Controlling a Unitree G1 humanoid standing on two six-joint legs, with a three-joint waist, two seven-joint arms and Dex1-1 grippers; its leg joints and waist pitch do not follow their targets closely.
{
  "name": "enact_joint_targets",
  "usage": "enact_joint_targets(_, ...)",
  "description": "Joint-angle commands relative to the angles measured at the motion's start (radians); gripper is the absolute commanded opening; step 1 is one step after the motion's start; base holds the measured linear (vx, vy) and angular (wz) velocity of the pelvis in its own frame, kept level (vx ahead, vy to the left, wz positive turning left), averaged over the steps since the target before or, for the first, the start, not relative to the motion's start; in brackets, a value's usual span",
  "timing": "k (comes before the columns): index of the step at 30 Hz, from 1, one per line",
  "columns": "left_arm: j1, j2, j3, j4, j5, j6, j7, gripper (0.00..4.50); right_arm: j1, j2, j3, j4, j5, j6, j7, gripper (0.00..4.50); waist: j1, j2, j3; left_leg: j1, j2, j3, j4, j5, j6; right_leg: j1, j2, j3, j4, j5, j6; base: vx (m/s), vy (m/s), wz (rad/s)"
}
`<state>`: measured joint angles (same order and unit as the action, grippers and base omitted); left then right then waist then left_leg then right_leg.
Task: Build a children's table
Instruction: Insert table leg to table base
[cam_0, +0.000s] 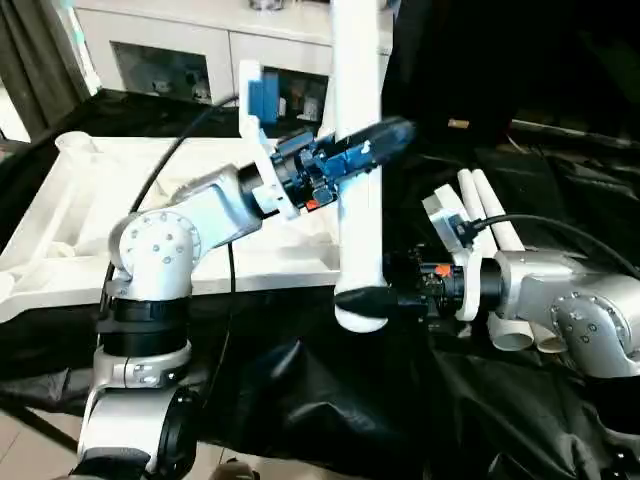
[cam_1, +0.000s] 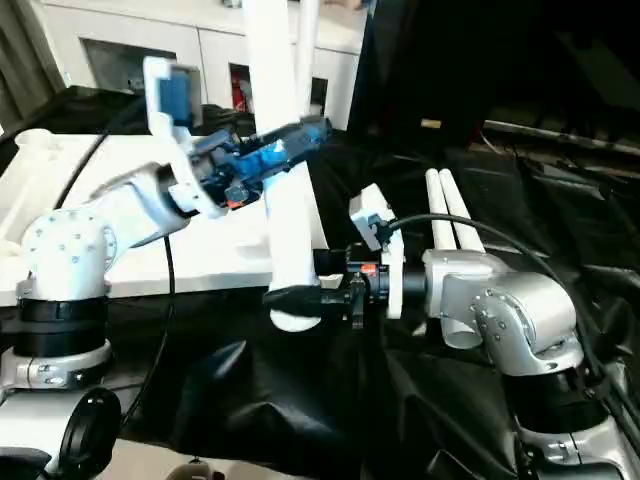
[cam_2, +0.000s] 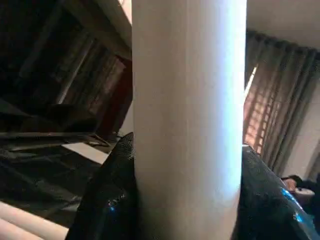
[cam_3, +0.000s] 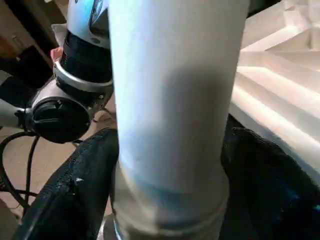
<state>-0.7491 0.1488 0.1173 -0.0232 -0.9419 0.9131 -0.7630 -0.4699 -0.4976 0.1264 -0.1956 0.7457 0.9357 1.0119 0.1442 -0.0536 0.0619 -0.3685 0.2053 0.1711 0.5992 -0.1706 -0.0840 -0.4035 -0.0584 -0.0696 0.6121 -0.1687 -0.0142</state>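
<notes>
One white leg (cam_0: 358, 180) stands nearly upright at the centre of the frame. The left gripper (cam_0: 370, 145) clamps it around the middle. The right gripper (cam_0: 385, 297) sits at its lower end, fingers (cam_3: 75, 195) either side; whether they press it is unclear. The table top (cam_0: 70, 215) lies at left, with spare legs (cam_0: 495, 225) at right.

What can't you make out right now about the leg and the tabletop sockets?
- Top end of the held leg: cut off by the upper edge of the eye views.
- Right gripper: whether its fingers press the leg; the leg hides the contact.
- Tabletop: near-right corner socket hidden behind the right gripper and the leg.
- Spare legs: count unclear; the right forearm covers them.
</notes>
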Motion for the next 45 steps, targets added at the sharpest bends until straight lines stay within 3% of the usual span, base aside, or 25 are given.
enact_joint_targets(1, -0.007, -0.012, -0.023, -0.018, -0.024, 0.008, -0.023, 1.86, -0.014, -0.006, -0.006, 0.008, -0.015, 0.013, -0.017, 3.26, 0.000, 0.006, -0.069, 0.011, 0.021, -0.008, -0.069, -0.217, -0.030, 0.050, -0.075, 0.042, -0.088, -0.379, -0.086, 0.000, 0.000, 0.00)
enact_joint_targets(6, -0.014, -0.011, -0.006, -0.001, -0.034, 0.007, -0.015, 1.86, -0.012, -0.007, -0.009, 0.006, 0.005, 0.021, -0.011, 2.87, 0.001, 0.006, -0.071, 0.011, 0.021, -0.008, -0.068, -0.206, -0.031, 0.050, -0.074, 0.043, -0.085, -0.352, -0.087, 0.000, 0.000, 0.00)
enact_joint_targets(12, -0.016, -0.012, 0.004, 0.009, -0.027, -0.004, -0.005, 1.86, -0.007, -0.004, -0.009, 0.003, 0.007, 0.016, -0.014, 2.70, 0.001, 0.006, -0.072, 0.010, 0.021, -0.007, -0.068, -0.196, -0.031, 0.052, -0.074, 0.043, -0.082, -0.328, -0.097, 0.000, 0.000, 0.00)
enact_joint_targets(16, -0.027, -0.044, 0.021, 0.050, 0.046, -0.068, 0.109, 1.86, -0.005, 0.013, -0.011, 0.013, -0.018, -0.006, -0.049, 2.69, 0.003, 0.010, -0.071, 0.010, 0.021, -0.008, -0.068, -0.207, -0.034, 0.052, -0.074, 0.043, -0.084, -0.341, -0.091, 0.000, 0.000, 0.00)
enact_joint_targets(17, -0.043, -0.070, 0.050, 0.089, 0.052, -0.074, 0.188, 2.21, -0.006, 0.019, -0.008, 0.024, -0.043, -0.023, -0.072, 2.68, 0.002, 0.007, -0.071, 0.011, 0.020, -0.006, -0.066, -0.213, -0.037, 0.051, -0.074, 0.042, -0.086, -0.352, -0.086, 0.000, 0.000, 0.00)
enact_joint_targets(18, -0.047, -0.075, 0.058, 0.097, 0.050, -0.073, 0.204, 2.42, -0.006, 0.020, -0.007, 0.027, -0.048, -0.027, -0.077, 2.68, 0.004, 0.011, -0.072, 0.010, 0.019, -0.007, -0.066, -0.212, -0.039, 0.051, -0.075, 0.042, -0.086, -0.349, -0.087, 0.000, 0.000, 0.00)
enact_joint_targets(22, -0.048, -0.082, -0.004, 0.086, 0.232, -0.187, 0.323, 2.69, -0.009, 0.040, -0.013, 0.056, -0.083, -0.056, -0.126, 2.67, 0.001, 0.007, -0.072, 0.008, 0.022, -0.012, -0.071, -0.212, -0.040, 0.053, -0.073, 0.041, -0.090, -0.352, -0.055, 0.000, 0.000, 0.00)
enact_joint_targets(24, -0.048, -0.093, -0.009, 0.083, 0.257, -0.210, 0.356, 2.72, -0.011, 0.046, -0.016, 0.064, -0.093, -0.063, -0.139, 2.67, 0.002, 0.007, -0.073, 0.009, 0.020, -0.011, -0.069, -0.206, -0.037, 0.054, -0.075, 0.041, -0.090, -0.360, -0.044, 0.000, 0.000, 0.00)
enact_joint_targets(27, -0.046, -0.110, -0.002, 0.075, 0.250, -0.221, 0.368, 2.72, -0.013, 0.051, -0.017, 0.071, -0.100, -0.068, -0.149, 2.67, 0.002, 0.006, -0.074, 0.007, 0.020, -0.010, -0.066, -0.185, -0.034, 0.054, -0.075, 0.041, -0.085, -0.319, -0.066, 0.000, 0.000, 0.00)
enact_joint_targets(28, -0.044, -0.118, 0.001, 0.068, 0.242, -0.220, 0.370, 2.42, -0.014, 0.053, -0.014, 0.074, -0.103, -0.073, -0.152, 2.67, 0.002, 0.005, -0.075, 0.006, 0.021, -0.010, -0.066, -0.176, -0.032, 0.054, -0.074, 0.042, -0.081, -0.291, -0.080, 0.000, 0.000, 0.00)
enact_joint_targets(33, -0.036, -0.131, 0.000, 0.058, 0.239, -0.213, 0.390, 2.15, -0.016, 0.062, -0.010, 0.081, -0.116, -0.083, -0.159, 2.67, 0.001, 0.006, -0.075, 0.007, 0.022, -0.008, -0.065, -0.178, -0.026, 0.056, -0.075, 0.043, -0.076, -0.247, -0.116, 0.000, 0.000, 0.00)
enact_joint_targets(34, -0.032, -0.134, -0.004, 0.053, 0.246, -0.217, 0.395, 1.95, -0.017, 0.067, -0.010, 0.084, -0.125, -0.088, -0.163, 2.67, 0.000, 0.003, -0.074, 0.008, 0.021, -0.007, -0.066, -0.183, -0.024, 0.056, -0.075, 0.043, -0.078, -0.259, -0.114, 0.000, 0.000, 0.00)
enact_joint_targets(40, -0.033, -0.126, -0.021, 0.039, 0.241, -0.206, 0.366, 1.81, -0.033, 0.072, 0.002, 0.121, -0.171, -0.134, -0.181, 2.67, -0.001, 0.002, -0.070, 0.010, 0.020, -0.007, -0.067, -0.212, -0.027, 0.051, -0.077, 0.041, -0.089, -0.352, -0.083, 0.000, 0.000, 0.00)
enact_joint_targets(41, -0.036, -0.122, -0.025, 0.040, 0.244, -0.205, 0.361, 1.81, -0.040, 0.077, -0.004, 0.129, -0.165, -0.129, -0.183, 3.23, -0.001, 0.003, -0.070, 0.010, 0.020, -0.007, -0.067, -0.213, -0.026, 0.051, -0.076, 0.041, -0.090, -0.358, -0.081, 0.000, 0.000, 0.00)
enact_joint_targets(45, -0.043, -0.105, -0.044, 0.041, 0.251, -0.201, 0.336, 1.81, -0.057, 0.075, -0.014, 0.137, -0.151, -0.116, -0.166, 3.58, -0.003, 0.007, -0.072, 0.011, 0.021, -0.009, -0.068, -0.211, -0.029, 0.050, -0.074, 0.041, -0.087, -0.342, -0.076, 0.000, 0.000, 0.00)
